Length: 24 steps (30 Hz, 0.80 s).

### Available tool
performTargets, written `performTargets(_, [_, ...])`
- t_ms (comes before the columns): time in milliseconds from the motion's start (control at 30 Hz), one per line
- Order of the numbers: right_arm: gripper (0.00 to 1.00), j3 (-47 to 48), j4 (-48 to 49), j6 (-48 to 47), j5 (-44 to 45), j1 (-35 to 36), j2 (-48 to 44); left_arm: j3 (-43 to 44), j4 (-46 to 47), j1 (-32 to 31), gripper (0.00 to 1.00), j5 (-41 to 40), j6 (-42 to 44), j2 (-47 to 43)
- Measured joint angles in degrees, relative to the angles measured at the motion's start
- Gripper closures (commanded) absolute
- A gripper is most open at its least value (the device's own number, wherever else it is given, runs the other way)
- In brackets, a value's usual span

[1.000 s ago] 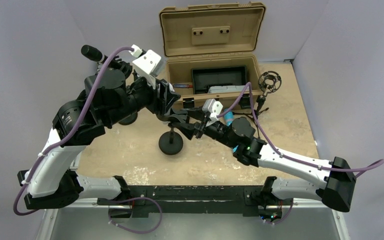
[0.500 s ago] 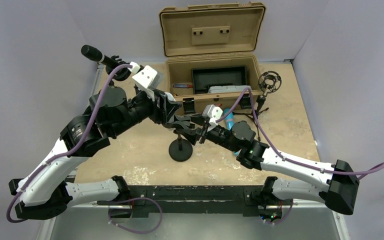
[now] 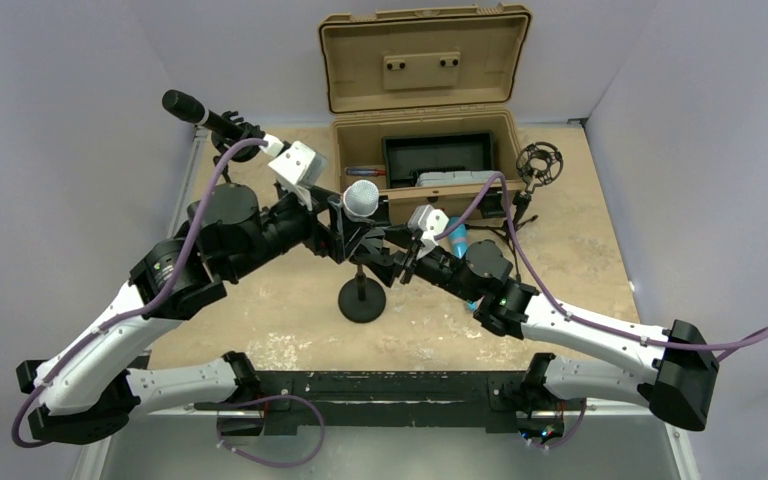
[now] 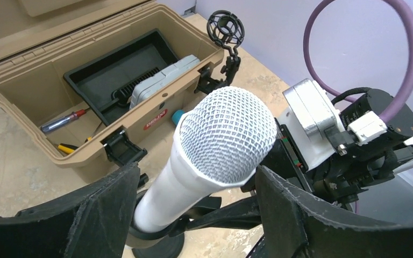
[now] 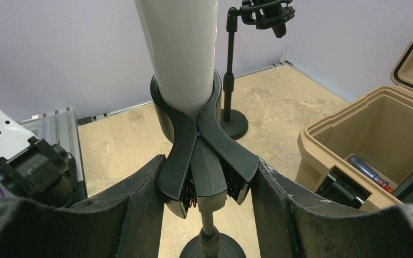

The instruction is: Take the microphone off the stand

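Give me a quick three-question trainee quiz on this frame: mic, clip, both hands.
1. True or false: the microphone is out of its clip.
2. What is the right hand closed on? A) the clip B) the microphone's head C) nothing
3. Fill in: the left hand has a finger on each side of the microphone, and its jaws are ____.

Key: 1 false, it sits in the clip; 2 A; 3 open.
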Motion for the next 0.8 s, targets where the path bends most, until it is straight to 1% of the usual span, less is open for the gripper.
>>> performTargets(167, [1.0,0.0,0.0,0.13,-0.07,0.0,0.0,-0.7,1.49,0.0,0.24,0.44,0.04,2.64])
performTargets(200, [1.0,0.0,0.0,0.13,-0.04,0.0,0.0,-0.74,1.68,0.0,0.26,0.44,0.07,3.17])
performTargets(267, [1.0,0.0,0.0,0.17,-0.07,0.0,0.0,-0.87,2.27,0.0,0.33,0.44,0.33,4.04])
performTargets(300, [1.0,0.0,0.0,0.2,-0.07,0.0,0.0,-1.03,2.78,0.0,0.38,0.42,0.48,4.31])
performTargets(333, [1.0,0.0,0.0,0.22,-0.09,0.0,0.0,-1.22,3.28,0.0,0.45,0.44,0.68,4.57])
performTargets(367, [1.0,0.0,0.0,0.26,-0.09,0.0,0.0,-1.42,3.8,0.0,0.59,0.44,0.92,4.79])
performTargets(400, [1.0,0.0,-0.02,0.39,-0.09,0.0,0.0,-1.46,4.52,0.0,0.66,0.15,2.19,5.03])
performTargets(433, [1.0,0.0,-0.04,0.7,-0.13,-0.07,0.0,-1.49,5.05,0.07,0.77,-0.15,2.95,5.14])
performTargets(467, [1.0,-0.09,-0.04,1.07,-0.33,-0.09,-0.17,-1.49,5.79,0.26,0.85,-1.2,5.31,5.16])
performTargets(500, [0.99,-0.09,-0.13,1.29,-0.31,-0.09,-0.33,-1.49,6.14,0.59,0.89,-1.31,5.75,5.07])
performTargets(533, [0.91,-0.09,-0.2,1.53,-0.37,-0.11,-0.37,-1.55,6.14,0.66,0.95,-1.36,6.27,5.05])
performTargets(567, [0.81,-0.11,-0.44,1.84,-0.46,-0.11,-0.37,-1.79,6.23,0.63,0.98,-1.44,6.67,5.05])
performTargets(633, [0.52,-0.13,-0.46,2.14,-0.33,-0.17,-0.39,-2.6,7.43,0.61,1.0,-1.36,6.75,4.79])
performTargets(700, [0.19,-0.22,-0.39,2.4,-0.37,-0.22,-0.42,-3.96,8.96,0.63,1.0,-1.29,7.08,4.02])
performTargets(733, [0.12,-0.33,-0.13,2.64,-0.5,-0.22,-0.42,-4.57,9.49,0.63,1.0,-1.09,7.15,3.52])
performTargets(767, [0.08,-0.42,0.07,3.08,-0.55,-0.22,-0.42,-5.25,10.29,0.59,1.0,-0.83,7.15,2.89])
performTargets(800, [0.06,-0.55,0.28,3.21,-0.74,-0.2,-0.48,-5.92,10.73,0.59,1.0,-0.55,7.13,2.19])
